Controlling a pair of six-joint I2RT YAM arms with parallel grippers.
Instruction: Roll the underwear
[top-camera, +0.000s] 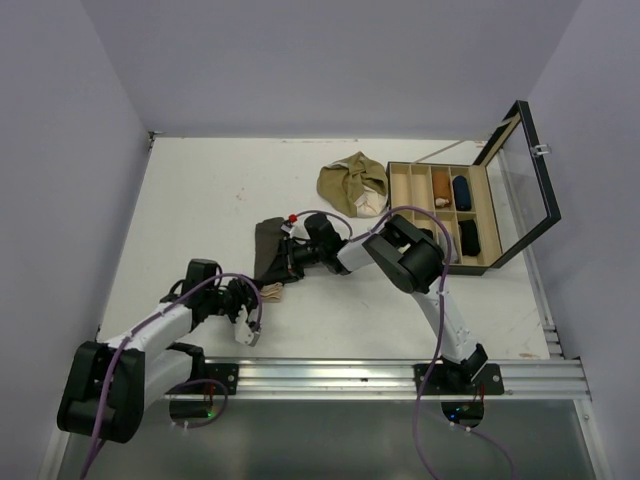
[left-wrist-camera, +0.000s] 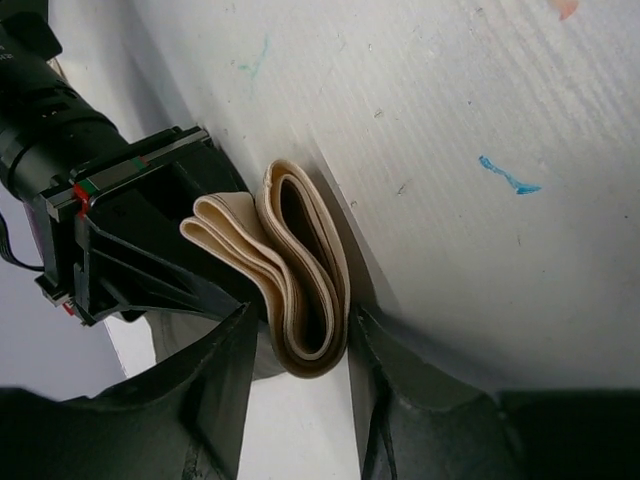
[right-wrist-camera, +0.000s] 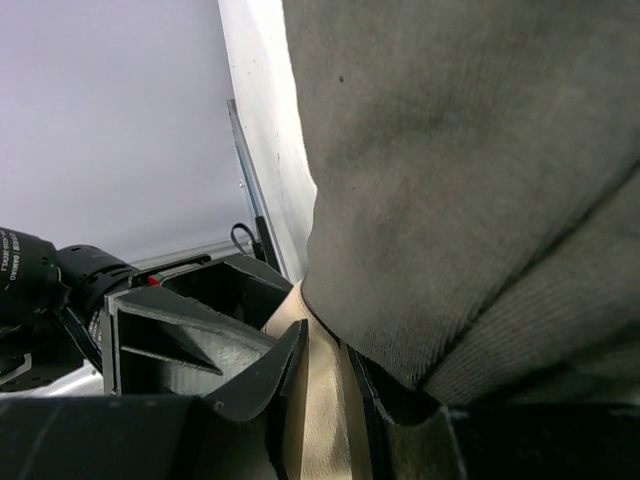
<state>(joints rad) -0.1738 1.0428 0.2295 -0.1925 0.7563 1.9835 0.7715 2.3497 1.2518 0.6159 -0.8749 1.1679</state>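
The dark brown underwear (top-camera: 267, 247) lies on the white table (top-camera: 200, 200) between my arms, with its beige waistband (top-camera: 272, 292) at the near end. In the left wrist view the waistband (left-wrist-camera: 300, 270) is folded into several layers. My left gripper (top-camera: 258, 299) is open, and its jaws straddle the folded end (left-wrist-camera: 305, 318) with a gap on the left side. My right gripper (top-camera: 287, 261) is shut on the waistband (right-wrist-camera: 322, 400), with brown cloth (right-wrist-camera: 470, 170) draped over it. The olive-tan underwear (top-camera: 352, 182) lies crumpled at the back.
An open compartment box (top-camera: 452, 212) with its glass lid (top-camera: 525, 170) raised stands at the right and holds a few rolled items. The right gripper's black body (left-wrist-camera: 120, 240) sits close beside my left fingers. A metal rail (top-camera: 360, 378) runs along the near edge.
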